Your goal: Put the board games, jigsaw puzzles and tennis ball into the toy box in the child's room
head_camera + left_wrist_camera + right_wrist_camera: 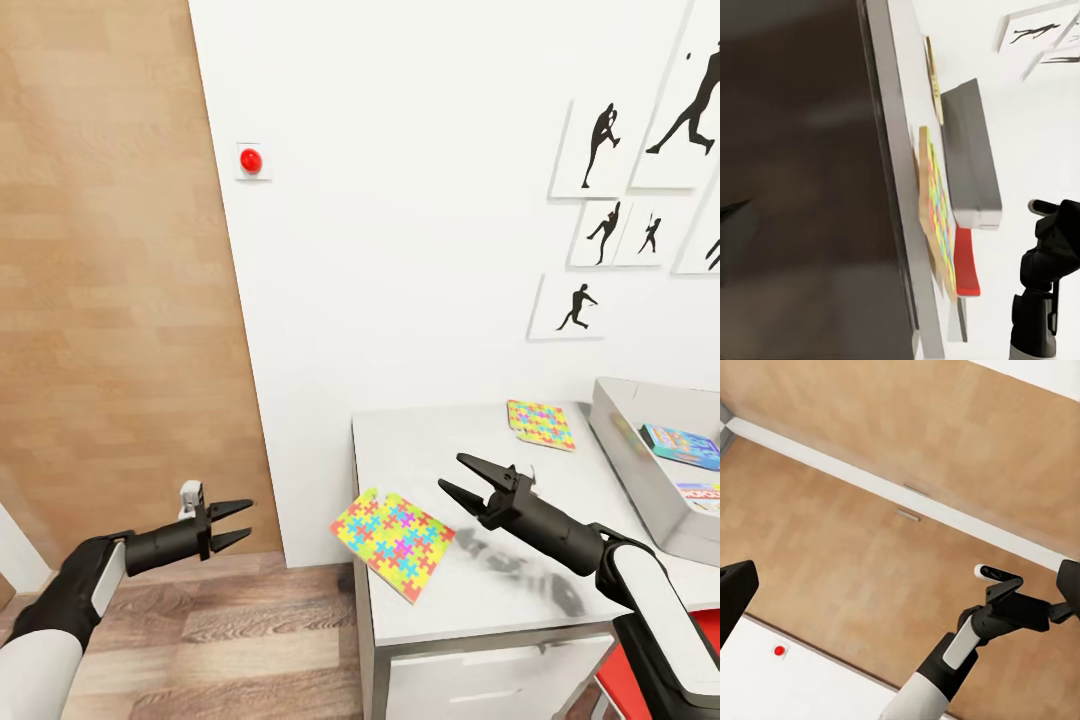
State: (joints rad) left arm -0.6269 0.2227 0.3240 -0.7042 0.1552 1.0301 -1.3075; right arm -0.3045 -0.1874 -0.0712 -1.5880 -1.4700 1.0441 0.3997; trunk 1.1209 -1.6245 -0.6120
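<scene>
One jigsaw puzzle (393, 530) lies at the near left edge of the table (470, 600), a corner hanging over the side; edge-on it is the jigsaw puzzle (934, 217). The other jigsaw puzzle (540, 423) lies farther back beside the grey toy box (640, 470). Inside the box lie a blue board game (682, 445) and a white one (702, 494). My right gripper (452, 472) hovers open above the tabletop, just right of the near puzzle, holding nothing. My left gripper (249, 520) is open and empty over the floor, left of the table. The tennis ball and the bed are out of view.
A brown wooden door (110, 280) stands behind the left arm, with a red button (251, 160) on the white wall beside it. Black silhouette pictures (600, 150) hang above the table. Something red (640, 690) sits low at the table's near right.
</scene>
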